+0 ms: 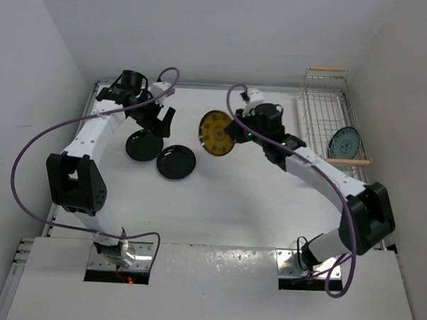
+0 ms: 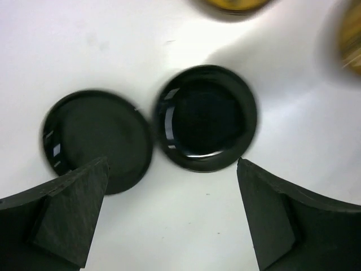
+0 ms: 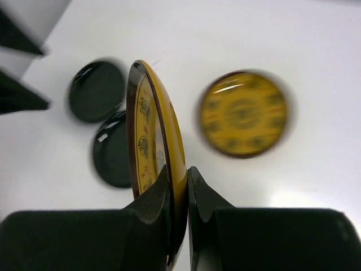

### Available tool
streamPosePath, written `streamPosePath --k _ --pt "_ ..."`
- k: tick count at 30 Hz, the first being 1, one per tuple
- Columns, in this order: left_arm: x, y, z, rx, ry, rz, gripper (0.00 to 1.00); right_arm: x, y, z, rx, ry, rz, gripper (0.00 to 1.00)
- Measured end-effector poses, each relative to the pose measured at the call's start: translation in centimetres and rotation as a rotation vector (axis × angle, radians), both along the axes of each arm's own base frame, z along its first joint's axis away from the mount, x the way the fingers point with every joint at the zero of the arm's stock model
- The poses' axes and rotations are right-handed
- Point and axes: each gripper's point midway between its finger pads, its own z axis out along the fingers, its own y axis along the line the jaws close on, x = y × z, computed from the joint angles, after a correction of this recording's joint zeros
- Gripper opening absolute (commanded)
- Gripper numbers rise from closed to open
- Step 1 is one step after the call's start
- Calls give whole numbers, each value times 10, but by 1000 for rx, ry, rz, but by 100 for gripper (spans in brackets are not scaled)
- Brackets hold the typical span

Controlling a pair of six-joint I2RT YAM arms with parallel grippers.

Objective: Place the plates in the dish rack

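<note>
Pinching a mustard-yellow plate [image 3: 148,130] upright by its rim, right hand [image 3: 179,178] above the worktop [image 1: 233,203], left hand [image 2: 172,164] spread wide over two black plates [image 2: 206,117] — both flat — blue-green plate [image 1: 343,143] standing in the dish rack [image 1: 322,108].

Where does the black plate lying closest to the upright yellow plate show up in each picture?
Top view: the black plate lies mid-table, to the lower right of the other black plate.
Left wrist: centre of the picture.
Right wrist: lower left, partly behind the yellow plate.
Shared landmark: the other black plate, close beside it in all three.
</note>
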Motion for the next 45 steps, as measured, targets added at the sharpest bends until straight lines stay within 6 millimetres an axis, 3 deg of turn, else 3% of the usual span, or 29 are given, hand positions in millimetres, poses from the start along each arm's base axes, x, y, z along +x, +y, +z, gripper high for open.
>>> streamPosePath --k 4,5,8,10,13,15,17,21,28,30,35,43,45 --pt "22 44 -6 114 -11 212 100 37 -94 53 -116 -125 -264 0" --pt "26 57 -9 149 -10 264 100 45 -126 69 -156 -160 -358 0" --pt "32 88 -22 238 9 394 100 58 -211 111 -303 -246 -598 0" --pt "32 102 -30 276 23 446 100 59 -268 128 -429 -269 -747 0" --pt "28 113 -38 308 46 490 100 53 -343 122 -635 -203 -918 0" --pt "28 117 -40 319 51 502 100 49 -380 99 -745 -110 -972 0" --pt "30 118 -42 322 52 507 100 44 -402 69 -827 -10 -974 0" --pt "30 120 -46 321 62 514 100 31 -425 21 -903 145 -935 0" --pt "31 125 -56 322 84 523 100 22 -448 0 -877 225 -920 0" --pt "30 126 -57 323 88 525 100 21 -448 -7 -864 234 -900 0" --pt "30 127 -57 322 88 528 100 13 -431 -52 -825 281 -751 0" --pt "30 128 -57 322 89 529 100 13 -430 -55 -808 248 -686 0" --pt "30 128 -57 322 89 529 100 11 -431 -57 -824 253 -669 5"
